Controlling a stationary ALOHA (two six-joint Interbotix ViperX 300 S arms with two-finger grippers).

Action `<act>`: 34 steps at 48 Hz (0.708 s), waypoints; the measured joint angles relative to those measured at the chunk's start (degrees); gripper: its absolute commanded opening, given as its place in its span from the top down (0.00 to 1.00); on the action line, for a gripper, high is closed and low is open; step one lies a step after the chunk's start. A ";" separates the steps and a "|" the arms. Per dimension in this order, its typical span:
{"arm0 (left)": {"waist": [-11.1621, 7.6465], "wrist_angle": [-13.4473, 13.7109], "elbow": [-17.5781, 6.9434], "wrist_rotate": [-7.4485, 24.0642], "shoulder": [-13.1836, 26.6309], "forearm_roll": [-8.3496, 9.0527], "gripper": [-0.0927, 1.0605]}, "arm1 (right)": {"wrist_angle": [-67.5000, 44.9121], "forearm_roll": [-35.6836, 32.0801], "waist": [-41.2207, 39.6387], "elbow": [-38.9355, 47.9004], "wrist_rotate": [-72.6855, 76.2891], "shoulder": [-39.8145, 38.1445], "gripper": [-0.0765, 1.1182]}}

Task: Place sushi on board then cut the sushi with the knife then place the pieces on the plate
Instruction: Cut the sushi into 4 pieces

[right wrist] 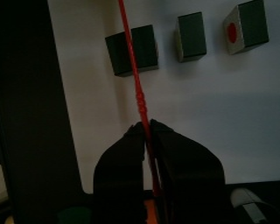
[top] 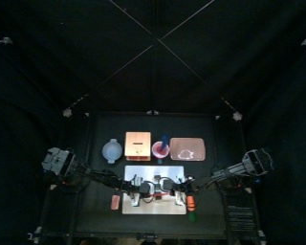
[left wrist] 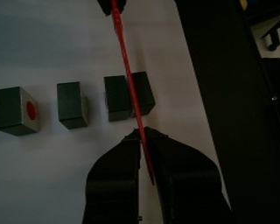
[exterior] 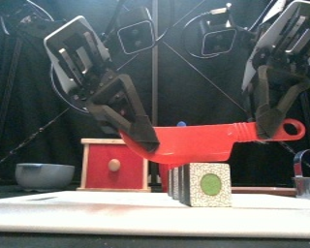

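Both grippers hold a red toy knife [exterior: 203, 142] level above the white cutting board [exterior: 106, 211]. My left gripper [exterior: 147, 143] is shut on its blade end, and my right gripper [exterior: 263, 129] is shut near the ringed handle. Under the blade stands the dark green sushi [exterior: 209, 184], with a green dot on its white end face. In the left wrist view there are four pieces [left wrist: 70, 105], and the knife [left wrist: 129, 70] runs over the outermost two [left wrist: 119, 94]. The right wrist view shows the same knife [right wrist: 133, 61] over that end pair [right wrist: 126, 51].
At the back of the table stand a blue-grey bowl [top: 112, 149], a wooden box with a red drawer [top: 139, 146], a red cup [top: 160, 149] and the pink tray [top: 186, 148]. The board [top: 156, 178] lies near the table's front.
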 measured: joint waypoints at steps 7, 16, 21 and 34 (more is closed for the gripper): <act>0.00 -0.09 0.00 0.09 0.44 0.00 0.50 | -0.18 0.09 0.09 0.18 0.00 0.26 0.63; 0.00 -0.26 -0.26 0.00 1.58 0.00 0.50 | -0.44 0.35 0.09 0.53 0.00 1.85 0.63; -0.09 -0.35 -0.35 0.00 2.29 -0.09 0.50 | -0.70 0.79 0.09 0.44 0.00 2.99 0.63; -0.09 -0.44 -0.53 -0.09 3.69 -1.93 0.50 | -2.29 1.93 0.53 0.53 0.00 5.80 0.63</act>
